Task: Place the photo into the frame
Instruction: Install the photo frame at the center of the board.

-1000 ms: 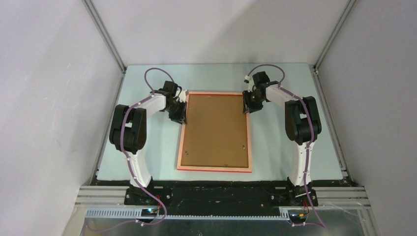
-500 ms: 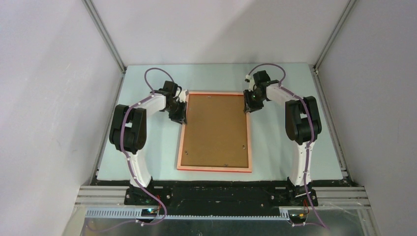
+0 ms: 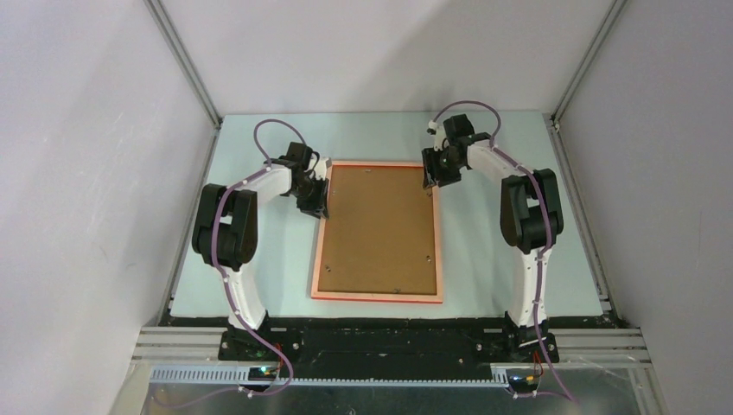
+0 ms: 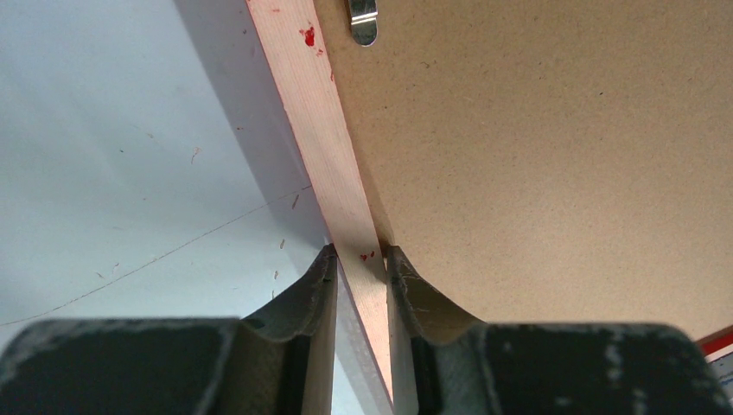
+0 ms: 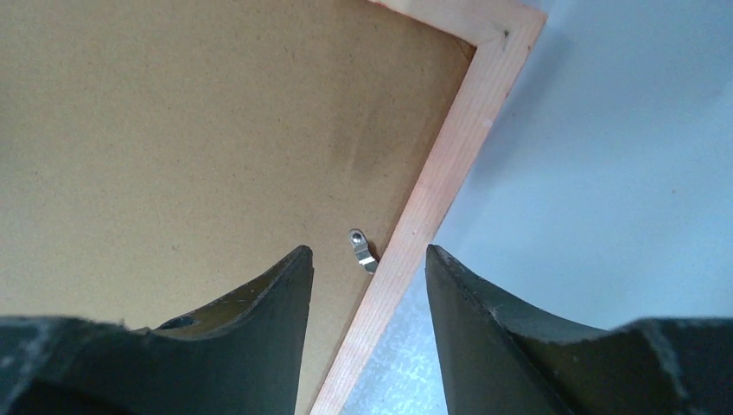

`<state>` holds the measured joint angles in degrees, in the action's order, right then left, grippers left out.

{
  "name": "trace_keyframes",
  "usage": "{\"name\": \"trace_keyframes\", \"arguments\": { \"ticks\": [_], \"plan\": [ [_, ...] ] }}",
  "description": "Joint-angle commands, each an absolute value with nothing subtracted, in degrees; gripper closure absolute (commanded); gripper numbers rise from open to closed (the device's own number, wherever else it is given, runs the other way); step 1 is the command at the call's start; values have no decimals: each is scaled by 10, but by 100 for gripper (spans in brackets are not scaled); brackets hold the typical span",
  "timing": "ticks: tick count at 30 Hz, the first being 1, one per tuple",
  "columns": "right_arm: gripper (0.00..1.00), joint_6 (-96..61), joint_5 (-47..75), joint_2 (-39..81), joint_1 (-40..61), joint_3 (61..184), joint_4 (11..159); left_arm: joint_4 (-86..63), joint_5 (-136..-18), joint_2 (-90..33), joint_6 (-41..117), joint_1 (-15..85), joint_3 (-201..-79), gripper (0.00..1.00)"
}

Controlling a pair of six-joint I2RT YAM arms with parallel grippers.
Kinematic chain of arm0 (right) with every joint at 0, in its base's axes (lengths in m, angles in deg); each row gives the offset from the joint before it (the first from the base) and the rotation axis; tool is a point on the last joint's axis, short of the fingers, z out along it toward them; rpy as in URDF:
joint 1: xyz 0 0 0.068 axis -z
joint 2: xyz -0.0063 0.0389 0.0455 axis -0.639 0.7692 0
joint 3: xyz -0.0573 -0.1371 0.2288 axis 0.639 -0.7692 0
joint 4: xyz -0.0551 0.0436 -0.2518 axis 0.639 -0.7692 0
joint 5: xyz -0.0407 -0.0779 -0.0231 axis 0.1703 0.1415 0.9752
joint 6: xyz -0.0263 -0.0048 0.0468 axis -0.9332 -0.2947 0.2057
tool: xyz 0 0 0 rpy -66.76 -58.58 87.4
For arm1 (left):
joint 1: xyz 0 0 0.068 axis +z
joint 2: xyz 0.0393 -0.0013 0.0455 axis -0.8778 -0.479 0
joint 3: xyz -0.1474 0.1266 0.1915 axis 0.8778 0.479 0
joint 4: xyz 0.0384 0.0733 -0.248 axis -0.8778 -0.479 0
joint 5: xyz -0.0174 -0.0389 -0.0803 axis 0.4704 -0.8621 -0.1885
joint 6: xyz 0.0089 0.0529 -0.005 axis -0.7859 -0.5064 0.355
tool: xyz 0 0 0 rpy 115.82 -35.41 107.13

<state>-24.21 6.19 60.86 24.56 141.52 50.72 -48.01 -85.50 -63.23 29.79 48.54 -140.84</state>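
**Pinning face-down frame on the left, hovering open over clip on the right**

Lying flat on pale blue-green tabletop (image 3: 259, 259): thin rectangular picture frame (image 3: 378, 296), pale orange-pink back up, roughly centred between both arms. Filling its recess: brown fibreboard backing board (image 3: 378, 229), seated flush as far as visible. Not seeing colourful paper photo in any view; presumably under board, cannot confirm.

Clamping frame's left rail near far-left corner with left gripper (image 4: 359, 255), jaws narrowed to rail width, both touching wood. Straddling right rail near far-right corner with right gripper (image 5: 370, 255), jaws well apart, holding nothing, one over board, other over table, no contact visible. Sitting between those jaws: small silver metal turn clip (image 5: 360, 246), tilted, touching rail's inner edge. Showing in left wrist view: second silver clip (image 4: 364, 22) at board edge, tiny red paint specks (image 4: 308, 36) on rail beside it.

Risks, judged only:
- Closing right jaws here: likely catching rail rather than clip, with rail lying in the gap.
- Nudging clip sideways: dragging whole frame, or twisting thin rail out of left clamp's narrow hold.
- Pressing down near board edge: tipping board, creasing any print beneath.
- Missing clip outright, given tiny target against broad fingertips.
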Motion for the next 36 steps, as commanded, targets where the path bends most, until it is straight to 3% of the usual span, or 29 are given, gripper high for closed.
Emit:
{"name": "trace_keyframes", "arguments": {
  "ticks": [1,23,36],
  "plan": [
    [46,-269,82,628,237,1452,485,-535,-867,-636,290,482,-1383,100],
    [47,-291,105,647,240,1439,466,-535,-870,-643,289,482,-1384,100],
    [59,-284,105,662,242,1463,475,-535,-869,-643,287,483,-1384,100]
  ]
}}
